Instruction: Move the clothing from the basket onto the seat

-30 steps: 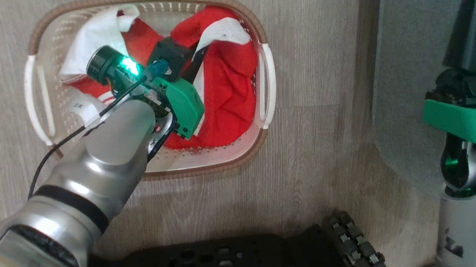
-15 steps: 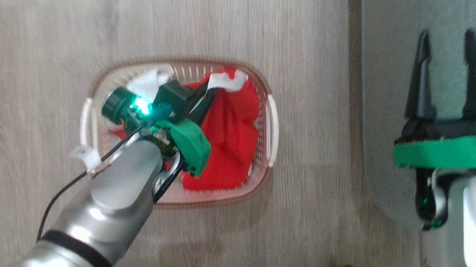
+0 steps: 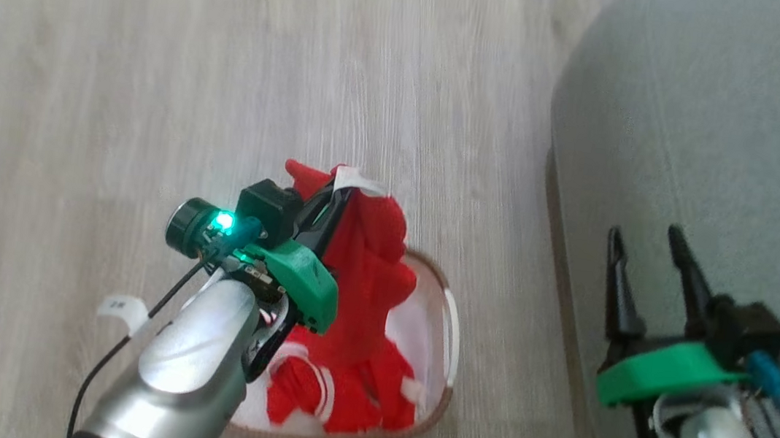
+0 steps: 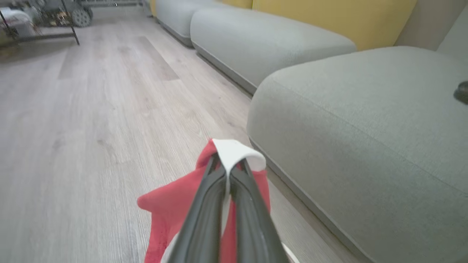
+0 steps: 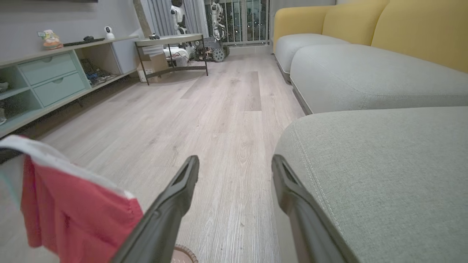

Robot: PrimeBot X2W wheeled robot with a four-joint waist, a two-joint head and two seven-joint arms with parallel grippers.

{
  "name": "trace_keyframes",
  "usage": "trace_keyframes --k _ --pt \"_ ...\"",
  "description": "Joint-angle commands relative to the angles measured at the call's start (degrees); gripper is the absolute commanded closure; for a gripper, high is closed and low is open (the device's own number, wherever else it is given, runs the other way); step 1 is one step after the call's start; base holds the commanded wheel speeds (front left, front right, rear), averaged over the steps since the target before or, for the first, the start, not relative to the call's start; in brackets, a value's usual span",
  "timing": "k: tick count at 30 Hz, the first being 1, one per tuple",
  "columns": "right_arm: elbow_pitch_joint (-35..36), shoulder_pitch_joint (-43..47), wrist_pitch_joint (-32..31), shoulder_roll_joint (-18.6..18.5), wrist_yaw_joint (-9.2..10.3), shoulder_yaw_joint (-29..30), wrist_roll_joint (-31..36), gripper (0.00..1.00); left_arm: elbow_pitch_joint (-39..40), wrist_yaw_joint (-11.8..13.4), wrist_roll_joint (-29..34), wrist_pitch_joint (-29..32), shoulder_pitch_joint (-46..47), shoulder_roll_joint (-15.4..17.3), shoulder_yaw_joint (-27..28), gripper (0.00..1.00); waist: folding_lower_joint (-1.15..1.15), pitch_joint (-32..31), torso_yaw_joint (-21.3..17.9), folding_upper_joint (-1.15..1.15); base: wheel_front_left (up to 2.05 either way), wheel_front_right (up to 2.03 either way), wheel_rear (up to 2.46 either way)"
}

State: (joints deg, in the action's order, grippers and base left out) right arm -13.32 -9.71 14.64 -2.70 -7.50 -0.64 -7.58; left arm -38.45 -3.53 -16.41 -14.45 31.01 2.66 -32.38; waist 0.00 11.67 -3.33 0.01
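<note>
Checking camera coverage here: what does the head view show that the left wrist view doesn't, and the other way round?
Head view: the inside of the basket with red clothing left in it, and the right gripper, fingers apart, at the edge of the seat. Left wrist view: a yellow backrest and a second grey cushion further along. Both: the left gripper shut on a red garment by its white trim, and the seat.

Home living room, grey sofa seat [image 5: 384, 171] with yellow back cushions [image 5: 413, 29], pale wood-plank floor [image 5: 226, 109], low shelf unit [image 5: 51, 73] with mint drawers, metal-legged table [image 5: 172, 40] near grey curtains [image 5: 161, 14]
</note>
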Motion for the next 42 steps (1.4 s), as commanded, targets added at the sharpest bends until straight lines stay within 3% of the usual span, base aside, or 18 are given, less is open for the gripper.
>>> trace_keyframes --k 1,11,18,28,42 --pt "0.97 0.95 0.36 -0.18 0.01 -2.14 -0.24 0.00 2.75 0.22 -0.25 -0.55 0.86 1.47 2.49 1.00 0.00 -8.64 1.48 -0.01 0.00 0.00 0.00" --pt "-0.70 3.55 0.36 -0.18 0.01 -5.65 -0.71 0.00 6.29 0.52 -0.56 -0.05 3.12 3.06 3.32 1.00 0.00 -13.97 1.98 -0.01 0.00 0.00 0.00" --pt "-2.36 1.89 0.36 -0.18 0.01 -11.55 -1.16 0.00 8.42 0.18 -0.46 1.29 5.26 2.50 1.83 1.00 0.00 -15.51 3.29 -0.01 0.00 0.00 0.00" --pt "-7.52 -4.13 0.36 -0.18 0.01 -22.98 -2.40 0.00 11.81 0.05 -0.89 2.43 4.59 1.45 -1.28 1.00 0.00 -16.59 5.04 -0.01 0.00 0.00 0.00" --pt "-18.68 -14.74 0.36 -0.18 0.01 -27.37 -1.26 0.00 16.68 0.15 -1.46 3.42 4.48 0.75 -5.09 1.00 0.00 -17.20 7.50 -0.01 0.00 0.00 0.00"
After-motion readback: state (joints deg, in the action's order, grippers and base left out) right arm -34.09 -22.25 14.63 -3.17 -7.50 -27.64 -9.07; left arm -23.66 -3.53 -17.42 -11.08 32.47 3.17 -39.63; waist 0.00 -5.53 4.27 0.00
